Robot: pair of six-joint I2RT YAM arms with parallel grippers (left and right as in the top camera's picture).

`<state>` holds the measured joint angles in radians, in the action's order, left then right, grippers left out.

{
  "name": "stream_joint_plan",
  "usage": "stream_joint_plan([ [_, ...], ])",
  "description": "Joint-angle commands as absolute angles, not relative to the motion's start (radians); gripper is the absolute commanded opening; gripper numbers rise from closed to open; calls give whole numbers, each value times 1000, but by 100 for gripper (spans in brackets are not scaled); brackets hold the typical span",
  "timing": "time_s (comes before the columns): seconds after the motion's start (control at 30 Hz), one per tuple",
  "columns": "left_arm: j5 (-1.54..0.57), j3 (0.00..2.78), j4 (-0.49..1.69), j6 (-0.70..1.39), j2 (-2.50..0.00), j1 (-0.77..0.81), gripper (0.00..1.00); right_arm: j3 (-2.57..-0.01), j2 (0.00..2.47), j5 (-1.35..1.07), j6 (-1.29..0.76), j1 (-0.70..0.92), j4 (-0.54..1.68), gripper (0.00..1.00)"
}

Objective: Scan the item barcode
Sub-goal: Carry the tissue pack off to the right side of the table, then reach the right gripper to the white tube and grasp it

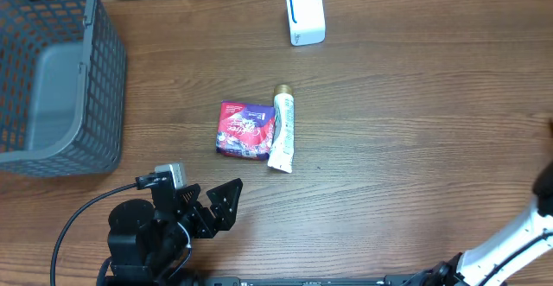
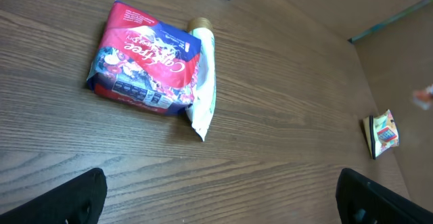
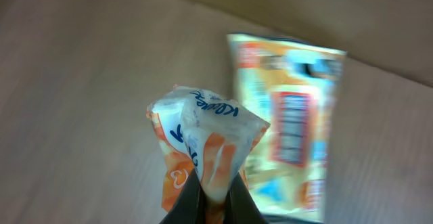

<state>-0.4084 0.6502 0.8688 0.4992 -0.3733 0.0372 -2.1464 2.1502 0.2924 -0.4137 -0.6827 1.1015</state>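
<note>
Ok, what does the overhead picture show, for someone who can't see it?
A red-purple foil packet and a white plastic tube lie touching on the wooden table. A grey mesh basket stands left, a small white box farther back.

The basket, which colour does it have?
The basket is grey, best seen in the overhead view.

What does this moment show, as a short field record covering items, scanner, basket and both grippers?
scanner: white, at the far edge
basket: grey mesh, left side
pouch: red, lying flat mid-table
tube: white, lying against the pouch
left gripper: open, empty, short of the pouch
right gripper: shut on an orange-and-white packet
barcode: not legible in any view
</note>
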Motion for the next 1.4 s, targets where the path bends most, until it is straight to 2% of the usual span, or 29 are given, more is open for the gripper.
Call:
stream_joint_plan([
  [0.0, -415, 656, 868, 509, -369, 33, 100, -2093, 2157, 253, -445, -740, 1049, 4],
  [0.23, -415, 656, 868, 509, -369, 33, 100, -1968, 2157, 237, -438, -775, 864, 4],
  [0.37, -415, 656, 868, 509, -369, 33, 100, -1943, 2157, 237, -438, -768, 833, 6],
  [0.43, -415, 656, 868, 509, -369, 33, 100, -1943, 2157, 237, -438, -768, 835, 25],
  [0.47, -415, 656, 868, 509, -369, 33, 100, -1943, 2157, 237, -438, -768, 840, 60],
  [0.5, -415, 656, 868, 509, -369, 33, 100, -1943, 2157, 237, -438, -768, 847, 85],
  [0.53, -415, 656, 868, 509, -369, 33, 100, -1943, 2157, 237, -438, -768, 862, 96],
  [0.57, -415, 656, 868, 509, -369, 33, 100, -1943, 2157, 236, -438, -768, 876, 100],
  [0.67, -415, 656, 868, 509, -369, 33, 100, -1946, 2155, 213, -438, -767, 902, 100],
  [0.73, -415, 656, 868, 509, -369, 33, 100, -1951, 2143, 116, -430, -758, 908, 100],
  [0.83, -415, 656, 868, 509, -369, 33, 100, -1966, 2127, -92, -348, -739, 898, 100],
  [0.97, -415, 656, 868, 509, -369, 33, 100, -1982, 2122, -543, -259, -676, 896, 100],
  [1.03, -415, 656, 868, 509, -369, 33, 100, -1982, 2122, -696, -257, -619, 931, 100],
  [1.13, -415, 656, 868, 509, -369, 33, 100, -1982, 2122, -758, -257, -513, 1017, 100],
  [1.27, -415, 656, 868, 509, -369, 33, 100, -1982, 2122, -757, -141, -316, 1165, 100],
  [1.37, -415, 656, 868, 509, -369, 33, 100, -1967, 2122, -662, -77, -93, 1274, 100],
])
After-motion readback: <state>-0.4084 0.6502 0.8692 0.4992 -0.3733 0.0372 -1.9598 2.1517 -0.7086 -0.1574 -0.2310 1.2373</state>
